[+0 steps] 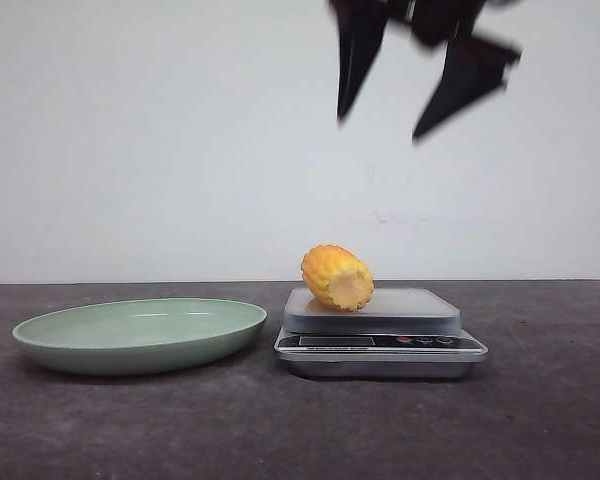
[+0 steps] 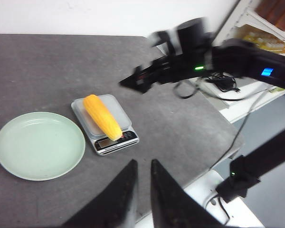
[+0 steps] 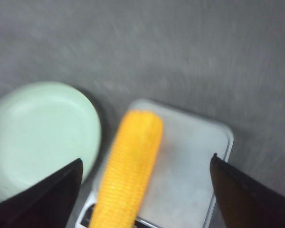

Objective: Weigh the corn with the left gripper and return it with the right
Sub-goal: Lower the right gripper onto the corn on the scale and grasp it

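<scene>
Yellow-orange corn cob (image 1: 336, 276) lies on the small grey kitchen scale (image 1: 380, 343), no gripper touches it.

The corn rests on the scale's pale platform with its cut end toward the front camera, and this end reaches out over the display edge. The pale green round plate (image 1: 140, 333) stands just beside the scale on the dark grey table (image 1: 540, 420). The black right gripper (image 1: 390, 105) hangs high above the scale with fingers spread wide apart. The black left gripper (image 2: 142, 190) is away from the scale, its fingers nearly together with a narrow gap, holding nothing.
</scene>
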`<state>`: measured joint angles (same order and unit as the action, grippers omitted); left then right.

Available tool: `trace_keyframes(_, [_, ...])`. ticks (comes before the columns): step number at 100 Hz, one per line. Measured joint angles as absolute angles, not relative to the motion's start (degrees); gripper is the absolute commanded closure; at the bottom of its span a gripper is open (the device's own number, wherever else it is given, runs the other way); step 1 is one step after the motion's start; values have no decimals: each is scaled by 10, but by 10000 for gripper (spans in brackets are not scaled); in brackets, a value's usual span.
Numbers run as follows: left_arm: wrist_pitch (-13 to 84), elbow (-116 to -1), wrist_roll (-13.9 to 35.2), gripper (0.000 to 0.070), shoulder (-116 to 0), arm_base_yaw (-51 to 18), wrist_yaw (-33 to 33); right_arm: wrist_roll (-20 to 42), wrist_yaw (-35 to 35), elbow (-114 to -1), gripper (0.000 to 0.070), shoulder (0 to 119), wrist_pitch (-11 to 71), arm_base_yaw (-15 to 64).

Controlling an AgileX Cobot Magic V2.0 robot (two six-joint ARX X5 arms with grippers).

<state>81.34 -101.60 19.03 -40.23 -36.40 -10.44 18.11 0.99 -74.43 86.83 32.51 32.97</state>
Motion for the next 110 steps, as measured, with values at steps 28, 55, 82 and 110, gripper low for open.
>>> trace_keyframes(28, [813, -1016, 190, 690, -401, -364, -105, 221, -32, -744, 178, 966, 331, 339])
trace_keyframes(55, [814, -1016, 173, 690, -401, -364, -105, 245, -33, -744, 295, 1007, 338, 368])
trace_keyframes(82, [814, -1016, 160, 690, -401, -364, -105, 260, -35, -747, 700, 1021, 375, 371])
trace_keyframes(110, [814, -1016, 156, 689, -401, -364, -105, 262, -9, -751, 700, 996, 374, 370])
